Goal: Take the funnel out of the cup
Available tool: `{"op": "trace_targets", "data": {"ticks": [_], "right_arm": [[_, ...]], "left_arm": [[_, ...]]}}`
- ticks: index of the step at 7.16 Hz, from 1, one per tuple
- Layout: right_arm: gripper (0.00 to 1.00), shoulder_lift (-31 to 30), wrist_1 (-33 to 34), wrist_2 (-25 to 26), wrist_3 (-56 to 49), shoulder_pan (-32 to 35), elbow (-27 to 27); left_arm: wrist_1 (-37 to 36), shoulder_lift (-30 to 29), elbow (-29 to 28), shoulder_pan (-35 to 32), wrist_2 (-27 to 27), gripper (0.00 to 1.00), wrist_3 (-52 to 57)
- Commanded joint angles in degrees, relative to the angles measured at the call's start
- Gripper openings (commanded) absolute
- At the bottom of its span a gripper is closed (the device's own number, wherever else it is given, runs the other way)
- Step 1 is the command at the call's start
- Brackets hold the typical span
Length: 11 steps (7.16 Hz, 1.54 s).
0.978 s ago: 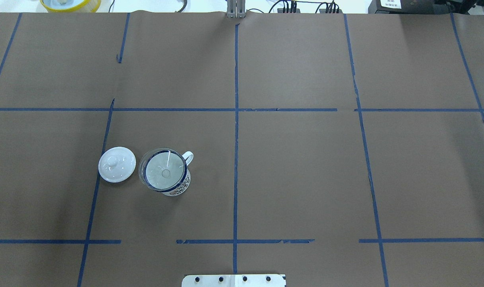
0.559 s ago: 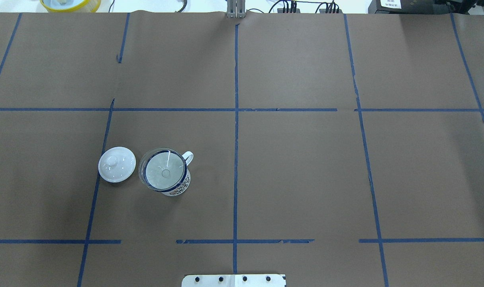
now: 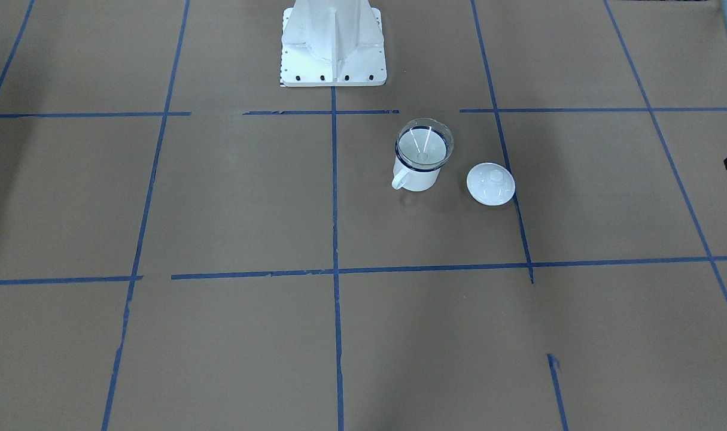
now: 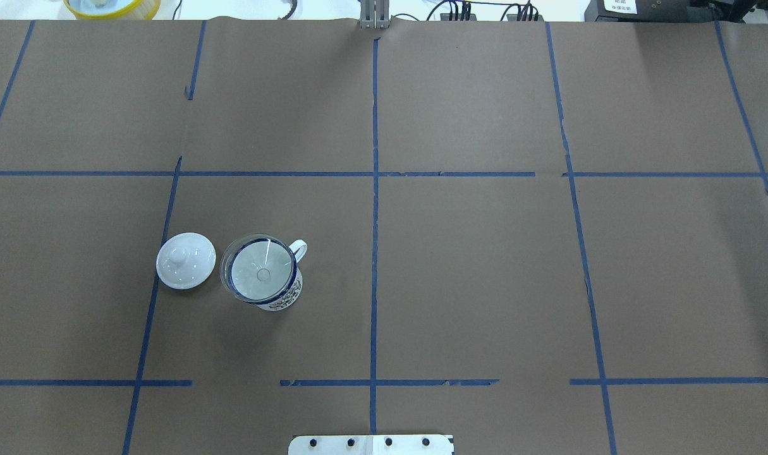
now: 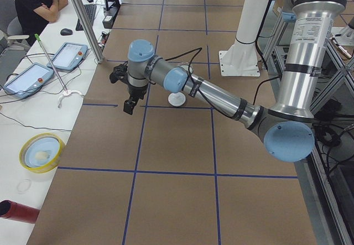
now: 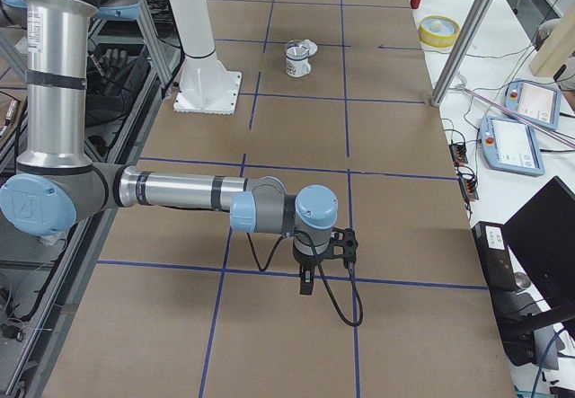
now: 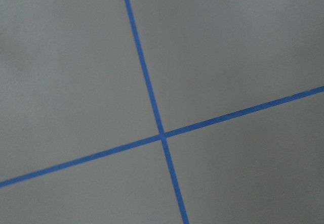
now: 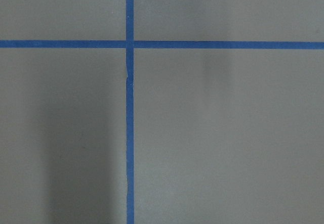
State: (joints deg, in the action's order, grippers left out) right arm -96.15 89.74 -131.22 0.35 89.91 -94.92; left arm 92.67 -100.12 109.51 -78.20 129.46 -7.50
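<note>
Left gripper hangs well left of cup, jaws wide open. White knobbed lid sits just left of cup, not touching. Funnel is seated upright in cup mouth: clear cone, rim overhangs blue rim, spout down inside. Right gripper is far right of cup, jaws wide open.

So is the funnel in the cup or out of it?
In. The funnel sits upright in the cup, wide mouth over its blue rim, spout down inside.
</note>
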Motion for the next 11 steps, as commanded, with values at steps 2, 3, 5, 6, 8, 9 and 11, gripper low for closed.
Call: {"op": "trace_targets", "data": {"ticks": [2, 3, 5, 6, 8, 9, 11], "right_arm": [[1.00, 0.0, 0.0, 0.0, 0.0, 0.0, 0.0], [1.00, 0.0, 0.0, 0.0, 0.0, 0.0, 0.0], [1.00, 0.0, 0.0, 0.0, 0.0, 0.0, 0.0], [1.00, 0.0, 0.0, 0.0, 0.0, 0.0, 0.0], [1.00, 0.0, 0.0, 0.0, 0.0, 0.0, 0.0], [1.00, 0.0, 0.0, 0.0, 0.0, 0.0, 0.0], [1.00, 0.0, 0.0, 0.0, 0.0, 0.0, 0.0]], "left_arm": [[-0.2, -5.6, 3.7, 12.3, -8.3, 1.00, -17.1], [-3.9, -8.5, 4.6, 15.6, -8.4, 1.00, -23.8], [-18.6, -19.2, 6.1, 26.1, -14.9, 1.00, -34.3], [-18.9, -19.9, 6.3, 28.8, -14.9, 1.00, -39.0], [-18.9, -20.5, 8.3, 37.9, -18.3, 1.00, -55.3], [-18.9, -20.6, 8.3, 41.8, -19.8, 1.00, -60.9], [-18.6, -21.3, 7.3, 47.5, -21.9, 1.00, -66.8]]}}
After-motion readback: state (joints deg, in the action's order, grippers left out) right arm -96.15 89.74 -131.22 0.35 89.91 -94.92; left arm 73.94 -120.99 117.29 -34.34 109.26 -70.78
